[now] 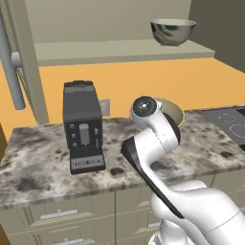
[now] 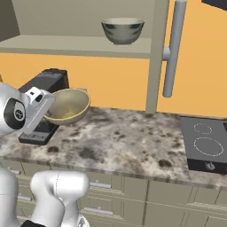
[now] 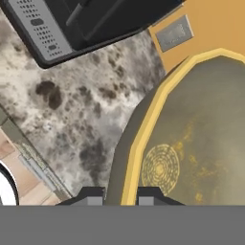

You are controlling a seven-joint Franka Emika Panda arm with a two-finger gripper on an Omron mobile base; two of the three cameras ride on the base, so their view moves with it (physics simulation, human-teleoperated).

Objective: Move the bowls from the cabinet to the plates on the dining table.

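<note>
coffee machine [image 1: 83,125] sat left on counter [image 1: 38,158] | claw [image 3: 120,195] pinched olive bowl [image 2: 67,105] by rim, held above counter | rigid, light, likely slick; thin-rim grip could tip | marbled bowl [image 1: 172,30] sat on cabinet shelf [image 1: 105,50]

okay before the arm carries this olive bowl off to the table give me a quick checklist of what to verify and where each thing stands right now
1. Grip: the end effector is shut on the rim of the olive-tan bowl, one finger on each side of the rim. Ok.
2. Bowl lifted off the counter: it hangs above the stone top in the right base view. Ok.
3. Bowl level: it tips slightly toward the arm. Ok, since it looks empty.
4. Room beside the coffee machine: the bowl is close to it; they do not touch.
5. Second bowl: the marbled grey bowl sits on the cabinet shelf, not yet moved. Not ok.
6. Plates and dining table ready: cannot tell.
</note>
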